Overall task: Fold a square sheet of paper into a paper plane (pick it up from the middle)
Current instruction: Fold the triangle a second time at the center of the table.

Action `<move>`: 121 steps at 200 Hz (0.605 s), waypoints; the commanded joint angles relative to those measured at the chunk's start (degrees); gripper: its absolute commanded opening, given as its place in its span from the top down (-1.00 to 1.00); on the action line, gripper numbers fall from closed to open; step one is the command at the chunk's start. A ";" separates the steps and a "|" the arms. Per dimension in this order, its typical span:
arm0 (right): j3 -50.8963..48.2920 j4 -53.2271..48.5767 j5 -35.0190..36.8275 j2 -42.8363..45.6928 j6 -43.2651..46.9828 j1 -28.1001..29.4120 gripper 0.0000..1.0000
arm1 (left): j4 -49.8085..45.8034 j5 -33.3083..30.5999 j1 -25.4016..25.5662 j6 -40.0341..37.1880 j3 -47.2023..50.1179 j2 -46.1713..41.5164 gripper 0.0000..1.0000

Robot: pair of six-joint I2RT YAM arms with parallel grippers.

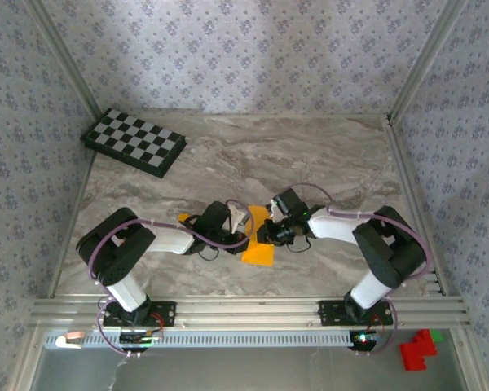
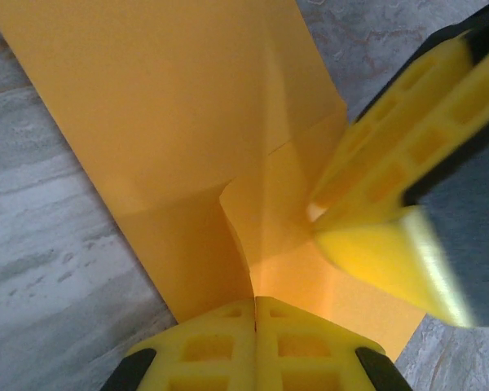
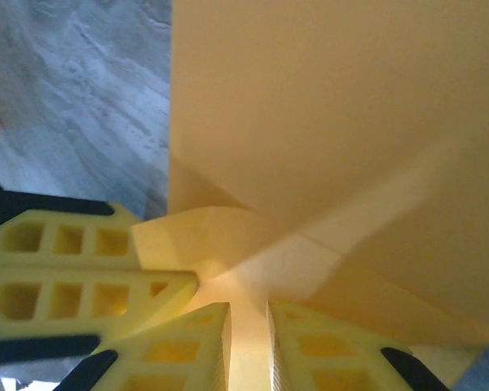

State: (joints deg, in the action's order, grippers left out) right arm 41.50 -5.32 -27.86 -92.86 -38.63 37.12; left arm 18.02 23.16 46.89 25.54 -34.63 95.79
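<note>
Marbled grey surface [image 1: 310,155], patterned wallpaper walls on three sides. Left pincer [image 2: 255,330]: pads pressed fully together, and a raised crease of the square sheet of paper [image 2: 171,122] runs straight into the seam between them, so it pinches the sheet at its near edge. Right pincer [image 3: 248,330]: pads part open with a pale strip of the same paper showing through the gap, so it grips nothing. The two pincers sit close together over the sheet. In the left wrist view the right one's tip touches the paper just beside a folded flap. Sheet is orange-yellow and not flat: flaps are folded inward, their edges meet near a centre crease, and part of it is lifted between the pincers. From above it lies mid-surface between the two wrists, its lower end sticking out toward the arm bases. Small orange piece [image 1: 183,217] on the surface just left of the left wrist. Checkered board [image 1: 134,142] far back left, well apart. Red blocks [image 1: 417,350] past the near rail, right corner.
</note>
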 commanded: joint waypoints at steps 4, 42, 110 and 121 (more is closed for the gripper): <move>1.31 1.65 -0.36 -2.46 -1.41 0.30 0.60 | -7.03 -4.81 1.00 -1.19 1.87 4.58 1.00; -1.14 0.47 0.17 -2.55 -0.31 -1.99 0.60 | -7.25 -4.98 1.00 -1.39 1.78 4.56 1.00; -3.35 -2.00 1.03 -1.96 2.07 -7.71 0.60 | -7.38 -5.23 1.00 -1.63 1.76 4.93 1.00; -3.18 -2.73 1.14 -1.84 2.12 -8.61 0.61 | -7.39 -5.34 0.96 -1.63 1.81 4.93 1.00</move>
State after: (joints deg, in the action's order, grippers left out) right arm 39.94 -3.42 -32.18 -94.08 -38.22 31.46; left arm 18.17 23.05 46.96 25.39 -34.68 95.85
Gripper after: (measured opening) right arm 0.197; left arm 0.045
